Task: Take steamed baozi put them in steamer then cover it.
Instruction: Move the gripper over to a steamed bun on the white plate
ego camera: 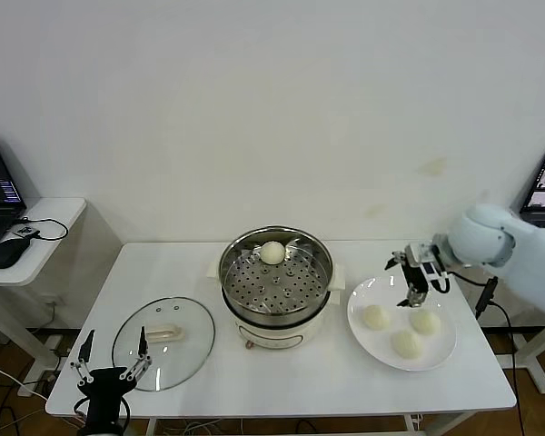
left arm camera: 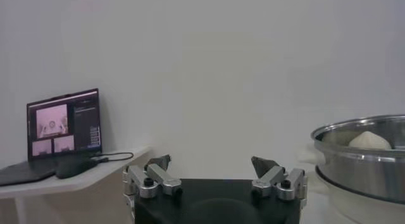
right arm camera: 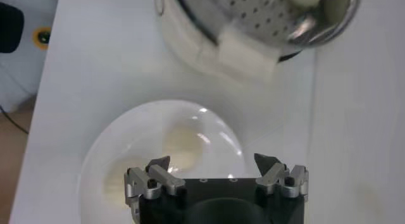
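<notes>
R fingers (ego camera: 414, 281) spread, empty, well above plate's baozi (ego camera: 375, 317)

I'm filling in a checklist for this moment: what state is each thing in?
Steamer: uncovered, one bun inside.
Bun in steamer: resting on the perforated tray.
Lid: off, lying flat on the table.
Plate: holds three buns.
Right claw: open, empty, above the plate.
Left claw: open, empty, by the lid.
</notes>
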Tool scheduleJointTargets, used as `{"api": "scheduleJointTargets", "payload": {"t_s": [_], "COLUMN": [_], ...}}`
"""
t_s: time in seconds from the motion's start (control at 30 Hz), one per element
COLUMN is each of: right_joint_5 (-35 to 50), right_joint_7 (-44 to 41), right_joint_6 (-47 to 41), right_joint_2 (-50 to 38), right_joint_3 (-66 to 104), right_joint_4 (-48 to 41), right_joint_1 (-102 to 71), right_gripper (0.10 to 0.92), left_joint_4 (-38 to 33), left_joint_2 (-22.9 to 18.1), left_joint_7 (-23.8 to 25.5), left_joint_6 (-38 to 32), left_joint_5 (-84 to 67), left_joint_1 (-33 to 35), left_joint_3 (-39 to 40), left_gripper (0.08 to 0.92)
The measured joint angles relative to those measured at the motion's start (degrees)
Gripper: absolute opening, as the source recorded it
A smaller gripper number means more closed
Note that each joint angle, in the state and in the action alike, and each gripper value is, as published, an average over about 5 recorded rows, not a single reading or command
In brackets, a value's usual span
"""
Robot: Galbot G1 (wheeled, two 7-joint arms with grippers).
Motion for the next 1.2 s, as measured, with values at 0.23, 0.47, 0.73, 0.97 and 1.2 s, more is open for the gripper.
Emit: {"api": "scheduleJointTargets", "payload": {"t_s": [0.23, 0.47, 0.73, 0.97, 1.2], "right_joint_5": [-3.5, -5.9, -8.1, -9.8, -11.0], "right_joint_7": [0.0, 0.7, 1.1, 1.5, 1.7], "right_joint_6": [0.4, 1.0, 1.5, 1.8, 1.8], "right_joint_2": [1.7, 5.7, 10.9, 14.7, 16.8], "right_joint_3": [4.6, 7.3, 9.1, 10.3, 11.2], "right_joint_4": [-3.9, -8.9, -14.2, -18.3, -20.8], "right_joint_1": [-7.7, -12.6, -15.6, -17.5, -18.6], "right_gripper": [0.822, 0.823, 0.823, 0.823, 0.749], "left_joint_4": [0.7, 1.1, 1.6, 2.1, 2.7], "left_joint_2": [-0.3, -0.2, -0.3, -0.3, -0.3], "left_joint_7": [0.1, 0.0, 0.0, -0.1, -0.1], "left_joint_6": [0.0, 0.0, -0.1, -0.1, -0.2], "left_joint_5": [0.2, 0.1, 0.0, 0.0, 0.0], "left_joint_1": [0.1, 0.2, 0.2, -0.1, -0.4], "left_joint_3": [-0.3, -0.9, -1.3, -1.3, -1.3], "left_gripper": [0.823, 0.823, 0.823, 0.823, 0.823]}}
